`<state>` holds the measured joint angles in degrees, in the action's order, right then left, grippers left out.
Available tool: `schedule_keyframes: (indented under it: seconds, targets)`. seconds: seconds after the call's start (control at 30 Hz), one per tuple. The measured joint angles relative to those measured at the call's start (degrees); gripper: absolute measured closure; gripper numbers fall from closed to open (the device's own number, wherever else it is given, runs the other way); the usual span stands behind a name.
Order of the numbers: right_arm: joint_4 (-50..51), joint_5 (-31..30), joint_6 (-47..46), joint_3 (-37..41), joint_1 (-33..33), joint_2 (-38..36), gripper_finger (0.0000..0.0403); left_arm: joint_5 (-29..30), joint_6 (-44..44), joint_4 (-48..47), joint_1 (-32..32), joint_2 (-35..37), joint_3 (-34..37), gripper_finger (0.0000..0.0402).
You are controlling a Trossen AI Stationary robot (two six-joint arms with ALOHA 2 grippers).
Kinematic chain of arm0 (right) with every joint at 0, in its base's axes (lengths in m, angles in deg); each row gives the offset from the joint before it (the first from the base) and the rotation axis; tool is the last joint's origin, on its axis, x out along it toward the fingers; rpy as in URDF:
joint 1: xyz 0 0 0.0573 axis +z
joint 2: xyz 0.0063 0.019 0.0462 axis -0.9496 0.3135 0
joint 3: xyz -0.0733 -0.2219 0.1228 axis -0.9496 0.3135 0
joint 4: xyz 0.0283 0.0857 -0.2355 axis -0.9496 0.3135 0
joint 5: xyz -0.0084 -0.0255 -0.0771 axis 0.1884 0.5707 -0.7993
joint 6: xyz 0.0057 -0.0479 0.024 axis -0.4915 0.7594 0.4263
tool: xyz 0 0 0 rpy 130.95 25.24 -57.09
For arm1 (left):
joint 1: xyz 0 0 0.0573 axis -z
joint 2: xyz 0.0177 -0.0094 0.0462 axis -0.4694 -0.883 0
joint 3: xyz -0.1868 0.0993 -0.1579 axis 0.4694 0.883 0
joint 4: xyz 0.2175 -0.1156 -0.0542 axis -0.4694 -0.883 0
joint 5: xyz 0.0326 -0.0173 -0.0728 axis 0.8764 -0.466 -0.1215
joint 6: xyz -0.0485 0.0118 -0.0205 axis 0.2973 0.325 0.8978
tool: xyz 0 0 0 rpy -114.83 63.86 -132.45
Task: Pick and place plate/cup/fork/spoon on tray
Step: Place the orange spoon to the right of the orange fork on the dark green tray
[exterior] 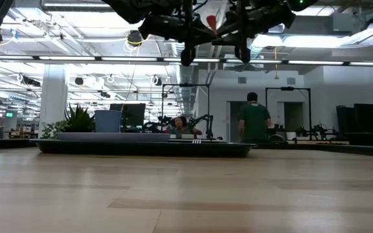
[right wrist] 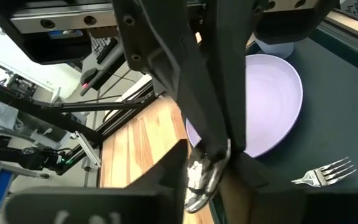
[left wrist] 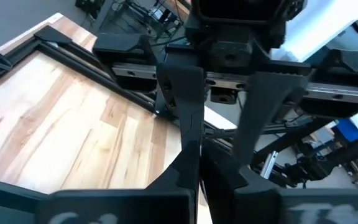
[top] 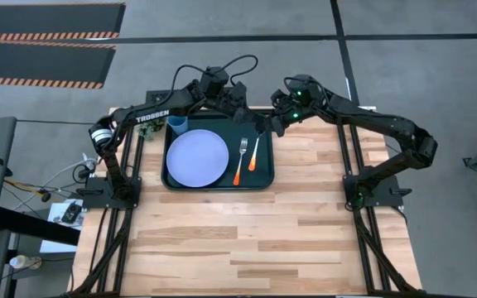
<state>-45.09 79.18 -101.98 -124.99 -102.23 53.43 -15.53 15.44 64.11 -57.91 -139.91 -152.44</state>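
The dark green tray [top: 219,189] lies at the table's far middle. The lavender plate [top: 197,159] rests flat on its left half, with the blue cup [top: 177,124] standing at its far left corner. The fork [top: 241,157] lies on the tray's right part, orange handle toward the near edge. My left gripper [top: 245,106] is shut and my right gripper [top: 265,124] is slightly open. They hold the spoon between them, facing each other high above the tray's far edge [exterior: 188,57] [exterior: 241,52]. The spoon's bowl [right wrist: 201,177] shows below my right fingers.
Bare wooden table [top: 247,240] stretches from the tray to the near edge. Black frame rails [top: 350,157] stand at the table's sides. A person in green [exterior: 254,120] stands in the room beyond the table. Cables and a screen [top: 56,190] lie off the left edge.
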Motion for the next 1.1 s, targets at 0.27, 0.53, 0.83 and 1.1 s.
schedule_keyframes:
  seconds: [0.27,0.53,0.83,1.1]
  targets:
    - [2.8,0.2,0.2,-0.1,-1.5,-0.1,0.0226,4.5,-0.8,-0.8,-1.4,-0.1,0.0,0.0401]
    - [10.4,0.6,1.4,-0.1,-4.9,-3.8,0.0186,11.6,-5.5,-6.9,-3.2,-0.2,0.1,0.0401]
    - [23.2,-3.1,5.0,-0.1,-6.4,-11.8,0.0194,13.2,-7.8,-8.6,-0.9,-7.3,0.1,0.0401]
    - [25.6,-6.3,5.2,-0.1,-6.3,-17.0,0.0200,13.2,-4.9,-2.6,0.0,-16.3,0.1,0.0401]
